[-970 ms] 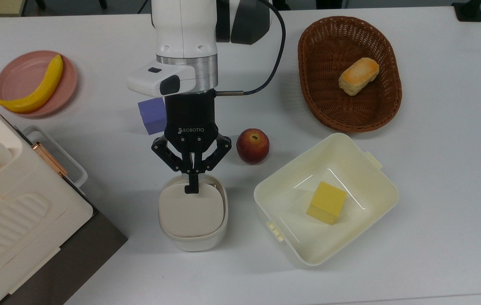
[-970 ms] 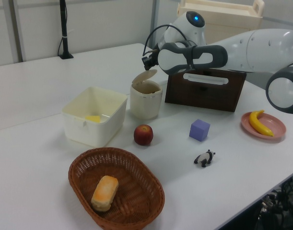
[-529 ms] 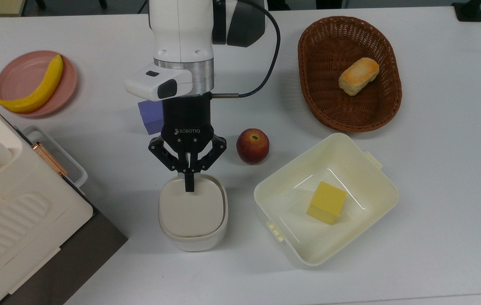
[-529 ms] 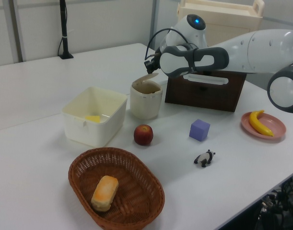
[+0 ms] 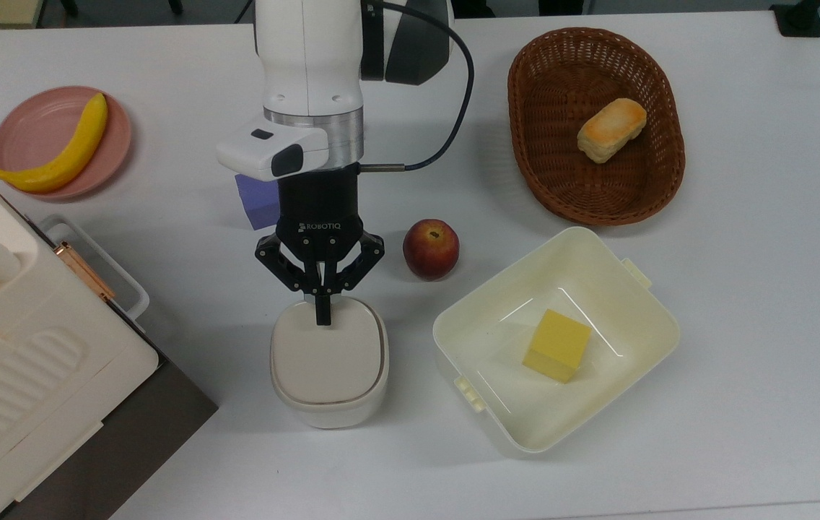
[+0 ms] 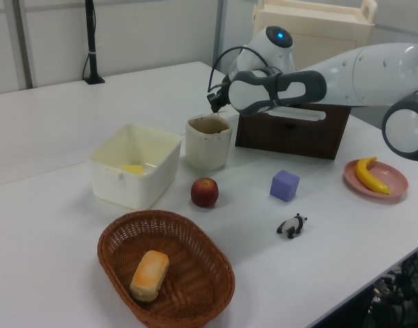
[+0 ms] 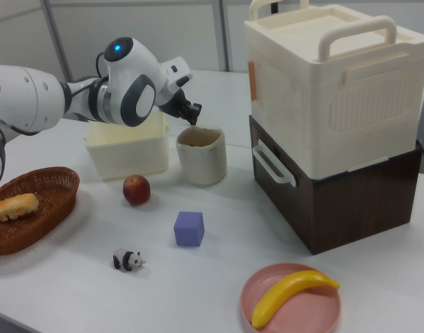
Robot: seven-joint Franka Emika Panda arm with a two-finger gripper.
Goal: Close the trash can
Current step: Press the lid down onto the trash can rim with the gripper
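The trash can [image 5: 328,365] is a small off-white bin near the table's front in the top view, and its beige lid is still tilted up a little. It also stands beside the brown chest in the left view [image 6: 208,142] and in the right view [image 7: 201,155]. My gripper [image 5: 322,316] is shut and holds nothing. Its black fingertips point down at the lid's edge nearest the arm. In the left view the gripper [image 6: 214,104] hangs just over the can's rim, as it does in the right view [image 7: 191,113].
An apple [image 5: 430,248] and a cream tub [image 5: 641,303] holding a yellow block [image 5: 556,345] lie at the top view's right of the can. Behind are a purple cube [image 5: 255,198], a basket [image 5: 547,166] with bread [image 5: 611,129], and a plate [image 5: 35,123] with a banana [image 5: 63,155]. A big cream box [image 5: 6,347] stands at the top view's left.
The lid came partway down toward the can. My gripper stayed shut and moved down slightly.
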